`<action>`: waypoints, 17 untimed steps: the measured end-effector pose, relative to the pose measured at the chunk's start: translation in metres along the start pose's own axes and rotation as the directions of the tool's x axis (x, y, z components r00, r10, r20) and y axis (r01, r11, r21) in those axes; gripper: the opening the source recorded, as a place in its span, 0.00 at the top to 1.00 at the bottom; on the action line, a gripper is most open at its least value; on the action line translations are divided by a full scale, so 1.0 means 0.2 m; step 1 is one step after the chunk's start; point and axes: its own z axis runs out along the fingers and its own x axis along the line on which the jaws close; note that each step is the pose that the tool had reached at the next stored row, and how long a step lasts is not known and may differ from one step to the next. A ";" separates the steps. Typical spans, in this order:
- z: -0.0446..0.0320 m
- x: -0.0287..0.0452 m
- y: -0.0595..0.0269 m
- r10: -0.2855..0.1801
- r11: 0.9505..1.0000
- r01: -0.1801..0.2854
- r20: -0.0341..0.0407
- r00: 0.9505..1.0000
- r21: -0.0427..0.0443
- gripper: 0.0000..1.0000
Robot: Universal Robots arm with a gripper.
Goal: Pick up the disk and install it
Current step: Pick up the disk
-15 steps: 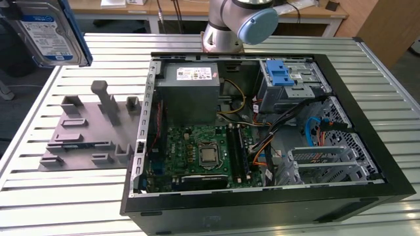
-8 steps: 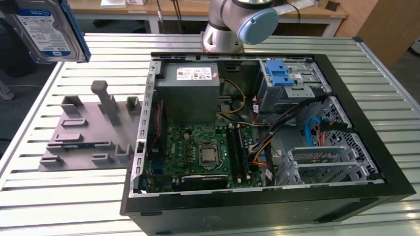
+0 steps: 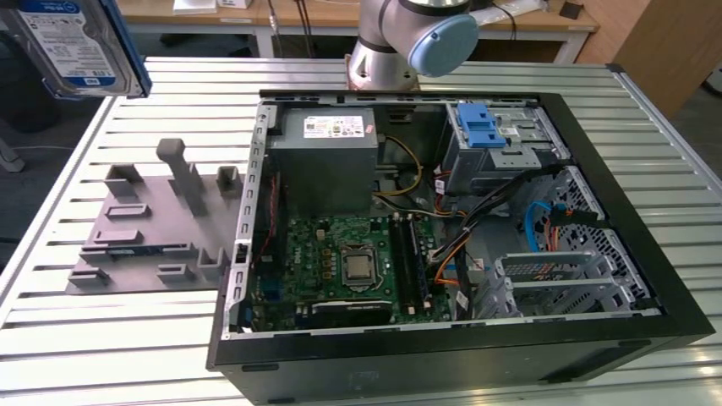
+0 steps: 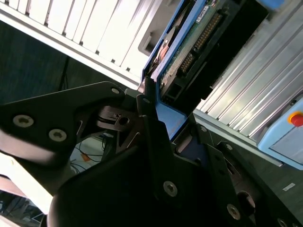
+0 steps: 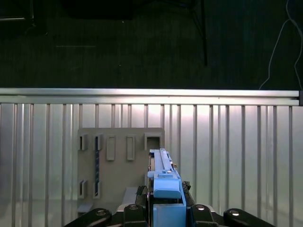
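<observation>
We see a big table (image 3: 113,355) made of shiny metal slats, with dark floor (image 5: 142,42) around it. On the table lies an open black computer case (image 3: 451,359) full of boards and wires. The arm (image 3: 395,42) stands at its far side. A flat grey holder (image 3: 135,245) sits just beside the case. The disk (image 3: 79,42) is up in the air over the holder's side. It is flat and silver, with a white-and-blue label and blue plastic edges. The gripper (image 5: 165,196) has its jaws squeezed on the disk's blue end.
</observation>
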 end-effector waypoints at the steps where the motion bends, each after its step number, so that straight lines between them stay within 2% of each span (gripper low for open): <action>1: -0.012 0.000 0.000 0.000 1.000 0.000 0.000 1.000 0.000 0.63; 3: -0.031 -0.001 0.000 0.000 1.000 0.000 0.000 1.000 0.000 0.63; 10: -0.042 0.004 0.001 0.000 1.000 0.000 0.000 1.000 0.000 0.63; 14: -0.042 0.021 0.000 0.000 1.000 0.000 0.000 1.000 0.000 0.63; 17: -0.043 0.049 0.000 0.000 1.000 0.000 0.000 1.000 0.000 0.63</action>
